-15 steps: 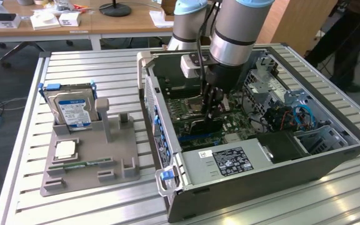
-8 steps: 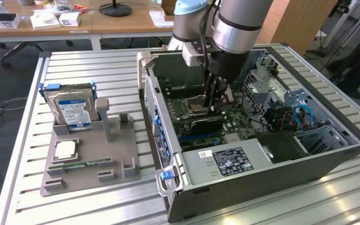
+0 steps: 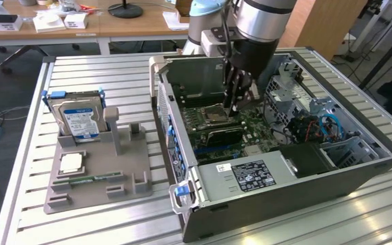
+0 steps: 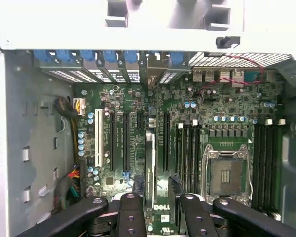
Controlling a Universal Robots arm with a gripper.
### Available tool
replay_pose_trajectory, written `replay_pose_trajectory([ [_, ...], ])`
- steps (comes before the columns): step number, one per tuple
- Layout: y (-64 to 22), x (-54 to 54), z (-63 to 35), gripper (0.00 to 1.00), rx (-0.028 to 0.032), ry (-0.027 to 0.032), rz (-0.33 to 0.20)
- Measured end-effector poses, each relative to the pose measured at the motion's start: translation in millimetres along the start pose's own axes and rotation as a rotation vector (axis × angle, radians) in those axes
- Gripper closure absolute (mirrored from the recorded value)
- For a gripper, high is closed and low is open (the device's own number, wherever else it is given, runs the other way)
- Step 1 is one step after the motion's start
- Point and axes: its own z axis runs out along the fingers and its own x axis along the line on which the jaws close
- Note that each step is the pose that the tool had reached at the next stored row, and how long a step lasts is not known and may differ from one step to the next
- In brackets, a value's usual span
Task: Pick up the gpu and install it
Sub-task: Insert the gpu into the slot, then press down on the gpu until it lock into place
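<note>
Black fingers [image 4: 130, 215] of the gripper [image 4: 158, 210] sit closest to the wrist lens, jaws part open, not closed on the gpu [image 4: 150, 163]; card seen edge-on, upright, between the long black expansion slots of the green motherboard [image 4: 138, 103]; whether its lower edge is in a slot, cannot tell; white slot [image 4: 98, 138] near on one side, CPU socket [image 4: 228, 175] on the other.

Exterior view: gripper [image 3: 236, 102] reaches down from the upper centre of the frame into the open computer case [image 3: 285, 199], which takes up the centre and right; tips low over the board, just beside the socket; power supply [image 3: 247, 176] at the case's near end.

Left of frame, well apart from the case: grey tray [image 3: 94, 168] on the slatted metal table [image 3: 100, 71]; blue-labelled hard drive [image 3: 80, 120] upright at the tray's far end; square chip [image 3: 71, 162] and green memory stick [image 3: 90, 179] lying flat towards the lower edge.
</note>
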Motion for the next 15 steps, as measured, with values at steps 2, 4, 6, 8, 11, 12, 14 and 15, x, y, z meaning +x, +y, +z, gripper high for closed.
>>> replay_pose_trajectory([
  [2,0.1,-0.1,-5.4,0.66,0.0,0.0008,0.0],
  [4,0.2,-0.2,-11.0,0.66,0.0001,0.0014,0.0],
  [6,0.3,-0.3,-16.0,0.66,0.0,0.0018,0.0],
  [8,0.3,-0.3,-16.4,0.66,0.0001,0.0017,0.0],
  [11,0.3,-0.3,-16.5,0.66,0.0,0.0018,0.0],
  [12,0.3,-0.3,-16.5,0.66,0.0,0.0018,0.0],
  [14,0.3,-0.3,-16.5,0.66,0.0001,0.0018,0.0],
  [15,0.3,-0.4,-16.5,0.66,0.0,0.0018,0.0],
])
